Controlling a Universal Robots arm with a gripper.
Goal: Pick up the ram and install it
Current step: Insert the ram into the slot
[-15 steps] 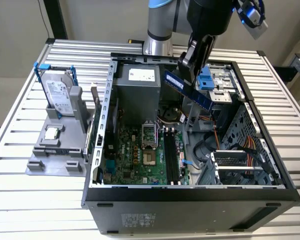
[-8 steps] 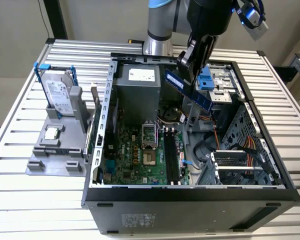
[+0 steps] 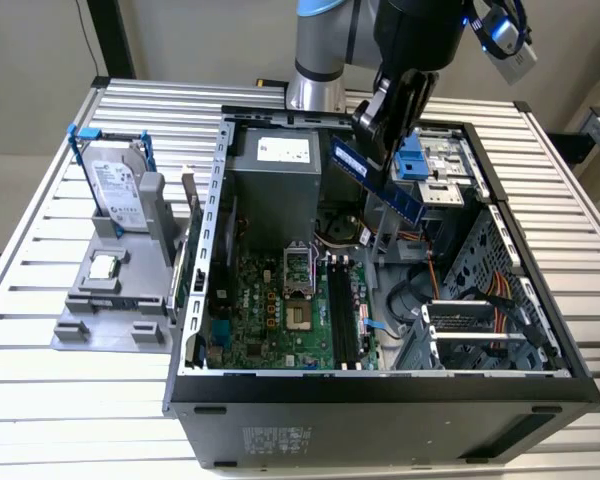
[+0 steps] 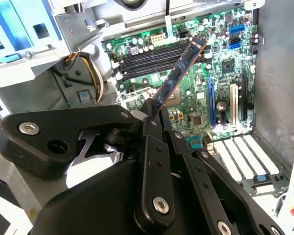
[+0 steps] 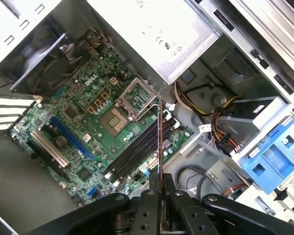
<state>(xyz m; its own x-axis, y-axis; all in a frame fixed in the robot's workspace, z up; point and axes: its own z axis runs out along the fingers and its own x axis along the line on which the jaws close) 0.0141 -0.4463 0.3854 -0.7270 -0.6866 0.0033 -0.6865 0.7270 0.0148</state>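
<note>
1 ram (image 3: 380, 183) hung tilted over the motherboard (image 3: 265, 310), pinched in the closed jaws. Seating it well likely meant levelling it along 1 memory slot (image 3: 340, 315).

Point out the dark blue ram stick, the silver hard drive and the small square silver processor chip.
dark blue ram stick (image 4: 182, 67): second wrist view, middle of the board.
silver hard drive (image 3: 117, 190): exterior view, white label.
square silver processor chip (image 3: 102, 266): exterior view, its top.
</note>
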